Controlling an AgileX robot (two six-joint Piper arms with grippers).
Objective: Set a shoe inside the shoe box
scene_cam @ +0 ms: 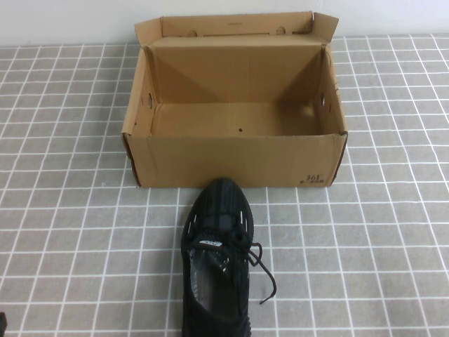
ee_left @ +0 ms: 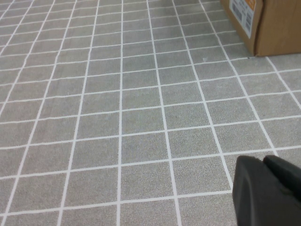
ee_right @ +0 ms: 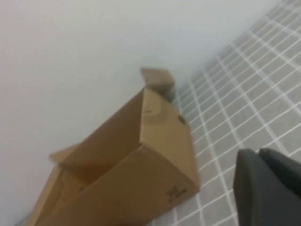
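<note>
Start with your tools: the left gripper [ee_left: 268,190] has its fingers pressed together and holds nothing; it hangs low over bare tiles, off to the left of the shoe box [scene_cam: 235,165] and well apart from it; the right gripper [ee_right: 270,188] is likewise closed and empty, raised off to the box's right and looking at its corner with the dark print. Neither arm reaches into the high view beyond a dark sliver at its lower left edge.

The shoe [scene_cam: 216,263] lies on the near side of the box, toe pointing at the front wall and just short of it or touching it, I cannot tell which; it sits upright on its sole, one lace [scene_cam: 265,270] trailing loose to the right.

Expect the knit upper to be soft and light, so a pinch on the toe would likely fold; you would do better at the collar by the heel or across the tongue, where the sole stiffens it. Mind the loose lace snagging.

The box stands open, lid flap [scene_cam: 235,27] back against the white wall [scene_cam: 70,21], floor bare; the grey tiled tabletop [scene_cam: 379,253] around it looks flat and matte.
</note>
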